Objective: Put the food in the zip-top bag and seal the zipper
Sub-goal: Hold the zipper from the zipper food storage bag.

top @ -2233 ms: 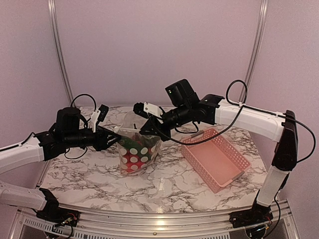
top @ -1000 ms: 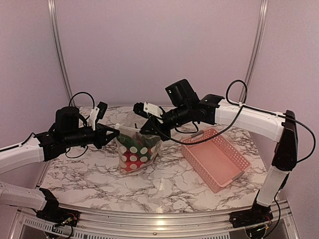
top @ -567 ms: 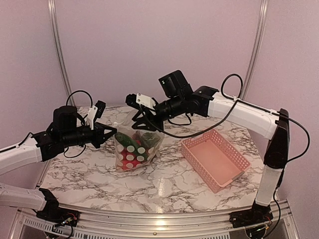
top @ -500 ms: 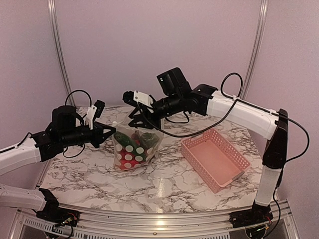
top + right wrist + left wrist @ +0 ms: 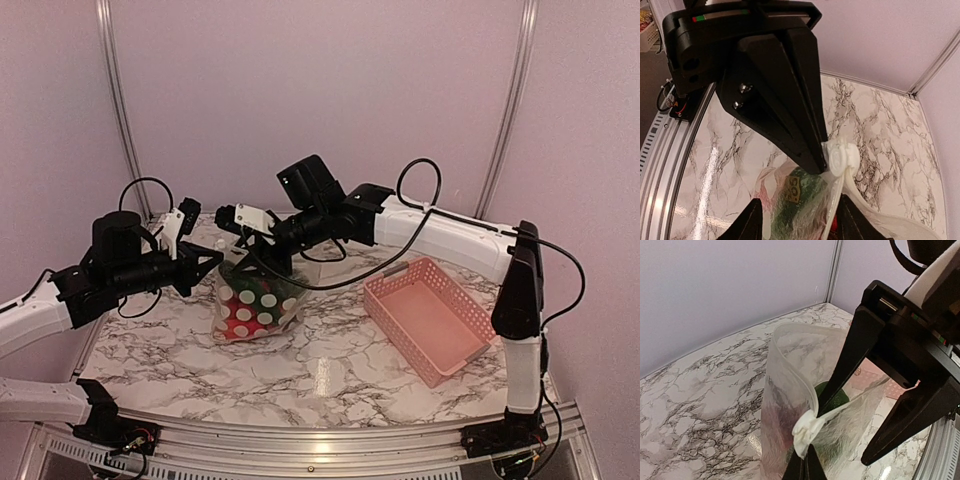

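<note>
The zip-top bag (image 5: 250, 305), clear with white dots, stands on the marble table with red and green food (image 5: 262, 292) inside. My left gripper (image 5: 208, 263) is shut on a white tab (image 5: 807, 432) at the left end of the bag's mouth, where the zipper runs. In the left wrist view it (image 5: 807, 464) pinches that tab from below. My right gripper (image 5: 256, 260) is open, its fingers (image 5: 752, 222) astride the bag's mouth right beside the left fingertips. A green piece (image 5: 805, 200) and something red (image 5: 833, 227) show through the plastic.
A pink slotted basket (image 5: 430, 318) stands to the right of the bag, with nothing showing in it. The table's curved metal front rail (image 5: 320, 440) runs along the near edge. Purple walls and two metal posts close the back.
Both grippers and the bag have shifted left. My right gripper has travelled left along the bag's mouth and now sits against the left gripper. The bag leans more.
</note>
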You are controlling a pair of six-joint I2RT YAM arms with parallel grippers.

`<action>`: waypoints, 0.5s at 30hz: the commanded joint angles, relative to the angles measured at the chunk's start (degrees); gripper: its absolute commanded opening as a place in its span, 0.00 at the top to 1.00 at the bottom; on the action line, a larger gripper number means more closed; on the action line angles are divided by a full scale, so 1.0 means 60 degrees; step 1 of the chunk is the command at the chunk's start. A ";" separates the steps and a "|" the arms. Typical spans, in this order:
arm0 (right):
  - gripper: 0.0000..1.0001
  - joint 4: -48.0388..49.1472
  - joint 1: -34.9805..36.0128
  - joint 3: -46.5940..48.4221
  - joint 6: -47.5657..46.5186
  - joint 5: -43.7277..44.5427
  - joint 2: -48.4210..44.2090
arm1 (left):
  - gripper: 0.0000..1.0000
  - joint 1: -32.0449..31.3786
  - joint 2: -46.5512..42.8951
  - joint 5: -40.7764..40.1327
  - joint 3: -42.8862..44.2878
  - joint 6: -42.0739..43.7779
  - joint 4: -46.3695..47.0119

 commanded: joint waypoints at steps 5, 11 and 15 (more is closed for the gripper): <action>0.58 0.0203 0.0048 0.1172 0.0471 -0.0303 0.0120 | 1.00 -0.0077 -0.0438 -0.0400 -0.0231 0.0279 0.0051; 0.59 0.0015 0.0068 0.1356 0.0138 -0.0083 0.0041 | 1.00 -0.0092 -0.0637 -0.0569 -0.0414 0.0362 0.0052; 0.57 0.0152 0.0068 0.1568 0.0454 -0.0286 0.0351 | 1.00 -0.0106 -0.0781 -0.0572 -0.0408 0.0658 0.0029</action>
